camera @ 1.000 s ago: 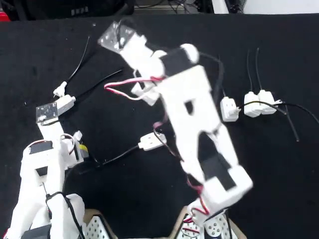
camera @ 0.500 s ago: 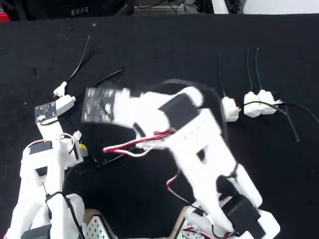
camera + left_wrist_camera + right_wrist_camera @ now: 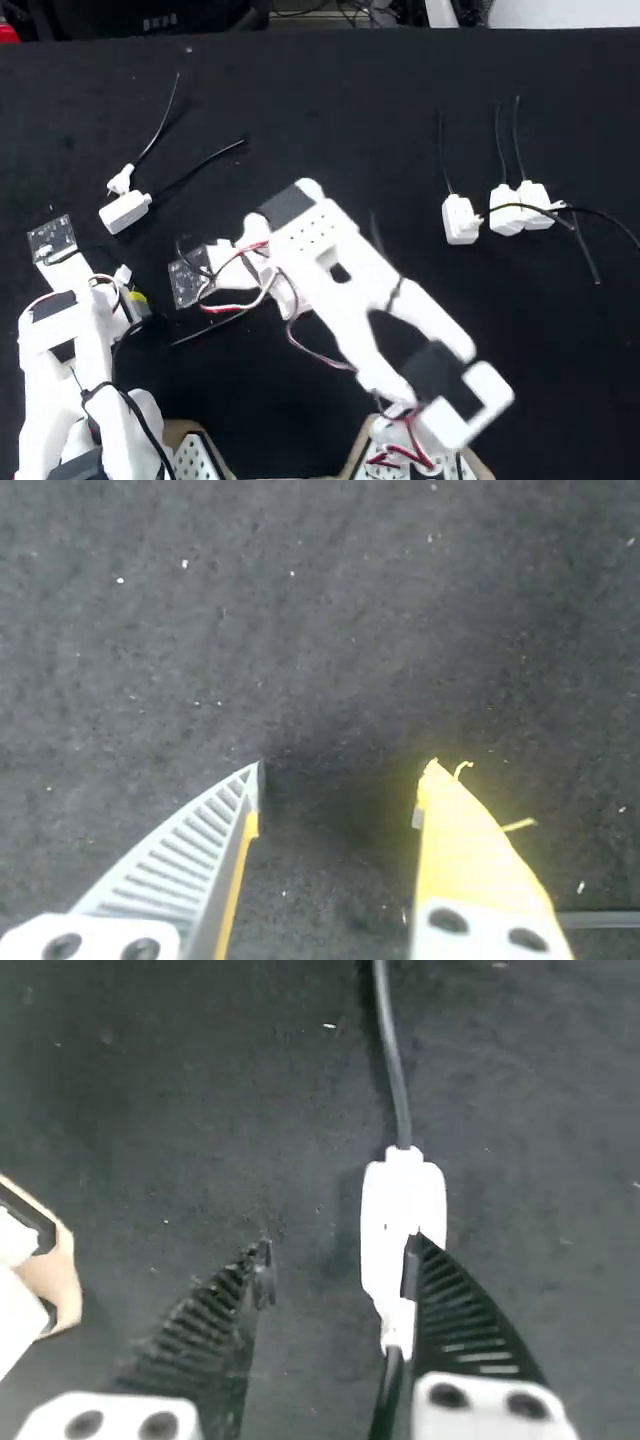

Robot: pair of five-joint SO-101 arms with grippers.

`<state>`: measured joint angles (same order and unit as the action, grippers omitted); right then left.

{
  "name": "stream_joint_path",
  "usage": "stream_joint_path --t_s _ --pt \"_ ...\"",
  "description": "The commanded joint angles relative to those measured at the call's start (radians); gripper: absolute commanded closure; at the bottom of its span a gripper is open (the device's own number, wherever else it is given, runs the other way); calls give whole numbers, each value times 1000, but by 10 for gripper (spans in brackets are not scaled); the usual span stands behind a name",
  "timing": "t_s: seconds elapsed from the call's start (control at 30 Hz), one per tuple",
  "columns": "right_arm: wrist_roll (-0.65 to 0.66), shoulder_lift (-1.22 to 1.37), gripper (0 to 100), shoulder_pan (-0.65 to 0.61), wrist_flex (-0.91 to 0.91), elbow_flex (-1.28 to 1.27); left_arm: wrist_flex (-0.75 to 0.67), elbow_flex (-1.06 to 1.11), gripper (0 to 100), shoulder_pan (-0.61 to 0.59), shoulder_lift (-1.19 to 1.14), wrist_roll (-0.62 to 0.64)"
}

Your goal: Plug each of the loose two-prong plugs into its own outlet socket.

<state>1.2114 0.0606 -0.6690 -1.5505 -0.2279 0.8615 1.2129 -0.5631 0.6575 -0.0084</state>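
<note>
Jaws of the right claw [image 3: 336, 1255] are spread wide, a white outlet socket on its cable [image 3: 388, 1050] being seen at one fingertip, ungripped. The left claw [image 3: 342, 775] is held wide over bare mat [image 3: 300, 600]. Three corded white blocks [image 3: 505, 210] are lined up at the table's right.
</note>
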Motion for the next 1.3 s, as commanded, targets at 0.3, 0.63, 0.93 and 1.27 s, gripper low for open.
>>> stream_joint_path --t_s 0.3,0.63,0.93,1.27 --pt "21 232 804 114 38 91 -6 -54 747 1 20 3" --pt "-35 79 696 112 43 68 -11 -54 747 2 20 3" --pt "-32 214 694 115 153 1 -8 -54 747 2 20 3" --pt "-91 280 958 239 331 1 -8 -54 747 2 20 3"
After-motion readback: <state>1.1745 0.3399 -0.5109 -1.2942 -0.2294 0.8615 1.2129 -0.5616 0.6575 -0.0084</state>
